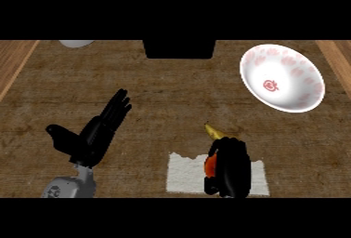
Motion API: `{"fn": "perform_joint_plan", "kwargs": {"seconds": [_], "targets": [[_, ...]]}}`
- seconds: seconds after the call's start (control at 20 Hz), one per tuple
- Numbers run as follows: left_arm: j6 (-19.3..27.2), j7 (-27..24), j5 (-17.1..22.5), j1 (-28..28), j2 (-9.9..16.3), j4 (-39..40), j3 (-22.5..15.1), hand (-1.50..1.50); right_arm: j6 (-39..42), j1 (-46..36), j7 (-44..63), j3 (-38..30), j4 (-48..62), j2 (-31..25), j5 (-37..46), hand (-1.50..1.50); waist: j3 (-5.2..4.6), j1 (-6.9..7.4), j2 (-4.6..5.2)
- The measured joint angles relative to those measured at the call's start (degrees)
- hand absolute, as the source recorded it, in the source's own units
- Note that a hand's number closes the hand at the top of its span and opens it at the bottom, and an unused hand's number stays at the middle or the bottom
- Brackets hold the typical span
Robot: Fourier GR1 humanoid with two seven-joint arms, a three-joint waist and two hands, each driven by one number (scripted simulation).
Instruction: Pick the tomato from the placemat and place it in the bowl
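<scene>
So the right hand (230,167) was curled around the tomato (211,165) at lower right of the frame, right over the white placemat (184,174), orange-red showing at its left side; I couldn't tell if it was lifted clear, and the carry and drop into the bowl (282,77) at upper right looked not yet done. Path up-frame to the bowl looked open bare counter (171,93), with only a small yellow cone-shaped thing (214,131) just above the hand. Left hand (96,132) rested open at lower left, fingers up, well apart.
</scene>
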Motion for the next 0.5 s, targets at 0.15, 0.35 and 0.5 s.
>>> {"fn": "perform_joint_plan", "kwargs": {"seconds": [0.15, 0.35, 0.5], "targets": [[-0.42, -0.17, 0.14, -0.85, -0.19, 0.85, -0.01, 0.00, 5.99, -7.38, 3.09, -4.01, 3.88, 0.26, -4.32, 1.50, 0.00, 0.76, 0.37], [-1.11, 0.19, 0.14, -0.89, -0.13, 0.36, -0.63, 0.00, 10.79, -18.27, 6.41, -8.65, 12.99, 0.39, -9.90, 1.50, 0.13, 2.07, 0.76], [-0.60, 0.57, -0.30, -1.27, -0.59, 0.30, -0.82, 0.00, 11.81, -26.67, 8.15, -9.79, 21.33, 0.87, -11.72, 1.50, 0.45, 2.07, 1.03]]}}
